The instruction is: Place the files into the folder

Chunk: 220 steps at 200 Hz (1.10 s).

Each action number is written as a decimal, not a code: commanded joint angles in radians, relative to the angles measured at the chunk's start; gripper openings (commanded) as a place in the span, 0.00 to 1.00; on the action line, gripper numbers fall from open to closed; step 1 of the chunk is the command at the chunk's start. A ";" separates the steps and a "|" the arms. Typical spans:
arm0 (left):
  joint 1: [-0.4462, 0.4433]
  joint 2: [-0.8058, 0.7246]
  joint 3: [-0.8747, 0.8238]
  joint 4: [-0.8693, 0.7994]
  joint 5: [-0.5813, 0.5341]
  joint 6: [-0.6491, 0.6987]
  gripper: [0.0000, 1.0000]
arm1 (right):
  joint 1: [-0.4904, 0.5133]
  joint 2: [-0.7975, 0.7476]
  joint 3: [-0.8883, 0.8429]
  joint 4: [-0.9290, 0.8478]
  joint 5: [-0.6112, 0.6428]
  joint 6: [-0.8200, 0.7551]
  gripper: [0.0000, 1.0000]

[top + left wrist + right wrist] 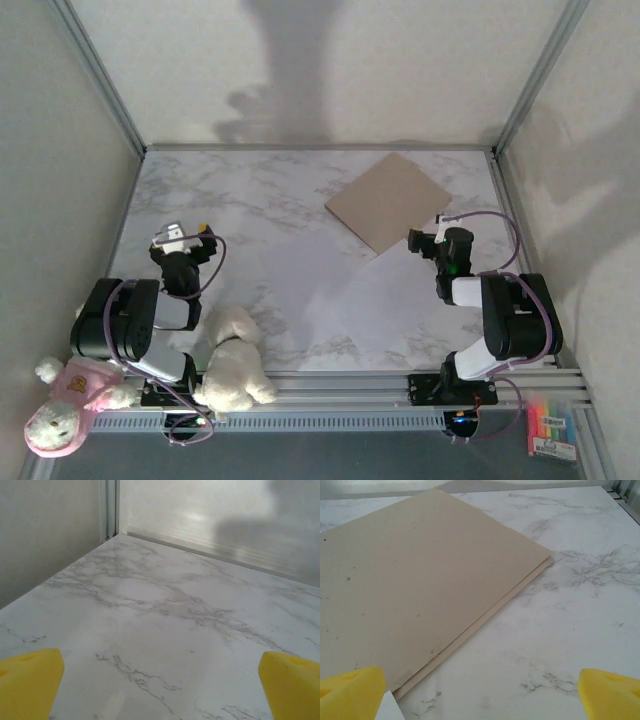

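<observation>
Two grippers gape, empty: right gripper (480,692) just beside folder (425,575), left gripper (185,237) well apart. Folder shut; prob. best: lift flap edge 1st, w/o creasing.

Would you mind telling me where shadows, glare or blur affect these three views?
Top external: a tall shadow falls on the back wall, and the folder is evenly lit. Left wrist: a pale glare patch on the wall, a dark shadow top right, the yellow fingertips soft. Right wrist: the folder is sharp, the near fingertips blurred.
</observation>
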 commanded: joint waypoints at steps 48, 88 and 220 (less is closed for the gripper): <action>0.007 0.007 0.015 0.036 0.018 0.007 1.00 | 0.002 0.008 -0.011 0.035 -0.017 -0.011 0.99; 0.007 0.007 0.015 0.036 0.017 0.008 0.99 | -0.001 0.008 -0.010 0.034 -0.019 -0.012 0.99; -0.153 -0.116 0.733 -0.930 -0.049 -0.262 0.99 | -0.037 -0.033 0.567 -0.768 -0.172 0.449 0.99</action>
